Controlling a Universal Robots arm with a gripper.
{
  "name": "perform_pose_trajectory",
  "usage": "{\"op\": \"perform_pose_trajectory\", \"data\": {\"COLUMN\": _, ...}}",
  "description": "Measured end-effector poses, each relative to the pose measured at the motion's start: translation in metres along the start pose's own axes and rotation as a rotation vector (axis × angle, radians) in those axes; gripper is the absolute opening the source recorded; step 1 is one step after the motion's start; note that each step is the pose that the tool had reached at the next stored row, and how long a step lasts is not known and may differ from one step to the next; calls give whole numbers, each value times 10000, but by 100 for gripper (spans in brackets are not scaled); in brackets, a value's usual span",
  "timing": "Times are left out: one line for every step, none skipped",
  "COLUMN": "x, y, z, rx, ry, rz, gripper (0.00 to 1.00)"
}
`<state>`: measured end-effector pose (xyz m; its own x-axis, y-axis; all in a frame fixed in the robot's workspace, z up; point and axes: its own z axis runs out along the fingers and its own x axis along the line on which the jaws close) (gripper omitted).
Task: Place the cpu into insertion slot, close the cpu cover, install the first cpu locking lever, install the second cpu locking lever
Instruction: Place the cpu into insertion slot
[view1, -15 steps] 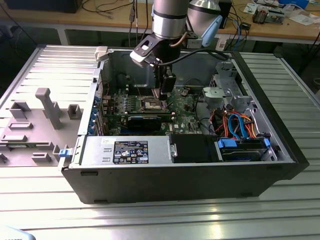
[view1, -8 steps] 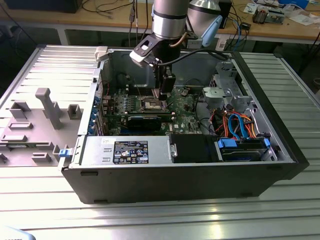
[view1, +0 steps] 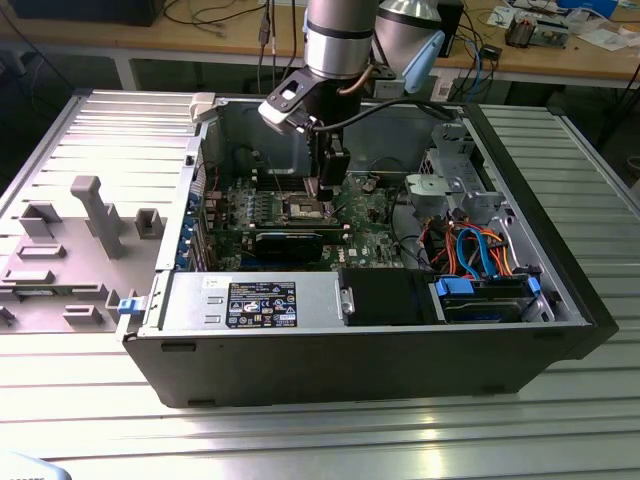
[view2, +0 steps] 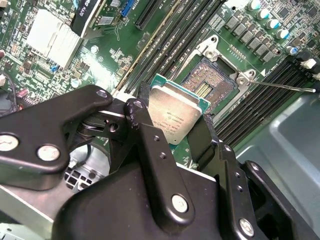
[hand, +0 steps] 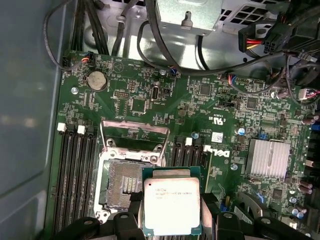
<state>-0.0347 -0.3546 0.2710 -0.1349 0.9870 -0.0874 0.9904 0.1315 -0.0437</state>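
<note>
Second wrist view: gripper (view2: 174, 119) clenched on the cpu (view2: 176, 114), black fingers (view2: 143, 125) pinching opposite edges, chip tilted and held above the board just beside the insertion slot (view2: 210, 82), not seated. First wrist view: socket contacts bare, cpu cover (hand: 135, 127) flipped up at one side of the slot on the green motherboard (hand: 200, 105). Exterior view: arm reaching down into the open computer case (view1: 300, 360) lying on the ribbed metal table (view1: 330, 440).

Exterior view overlooks case (view1: 350, 350); both wrist views hug the insertion slot (view2: 210, 82) (hand: 122, 185).
</note>
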Motion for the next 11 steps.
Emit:
{"op": "perform_pose_trajectory", "data": {"x": 0, "y": 0, "z": 0, "rx": 3, "ry": 1, "rz": 36, "gripper": 55}}
{"op": "perform_pose_trajectory", "data": {"x": 0, "y": 0, "z": 1, "rx": 9, "ry": 5, "rz": 104, "gripper": 55}}
{"op": "perform_pose_trajectory", "data": {"x": 0, "y": 0, "z": 2, "rx": 17, "ry": 9, "rz": 188, "gripper": 55}}
{"op": "perform_pose_trajectory", "data": {"x": 0, "y": 1, "z": 4, "rx": 18, "ry": 42, "rz": 254, "gripper": 55}}
{"op": "perform_pose_trajectory", "data": {"x": 1, "y": 1, "z": 5, "rx": 17, "ry": 79, "rz": 295, "gripper": 55}}
{"op": "perform_pose_trajectory", "data": {"x": 1, "y": 0, "z": 4, "rx": 18, "ry": 132, "rz": 364, "gripper": 55}}
{"op": "perform_pose_trajectory", "data": {"x": 0, "y": 0, "z": 5, "rx": 18, "ry": 169, "rz": 418, "gripper": 55}}
{"op": "perform_pose_trajectory", "data": {"x": 1, "y": -1, "z": 6, "rx": 22, "ry": 215, "rz": 522, "gripper": 55}}
{"op": "perform_pose_trajectory", "data": {"x": 1, "y": -1, "z": 7, "rx": 26, "ry": 233, "rz": 588, "gripper": 55}}
{"op": "perform_pose_trajectory", "data": {"x": 1, "y": -1, "z": 7, "rx": 30, "ry": 249, "rz": 658, "gripper": 55}}
{"op": "perform_pose_trajectory", "data": {"x": 1, "y": -1, "z": 8, "rx": 34, "ry": 260, "rz": 718, "gripper": 55}}
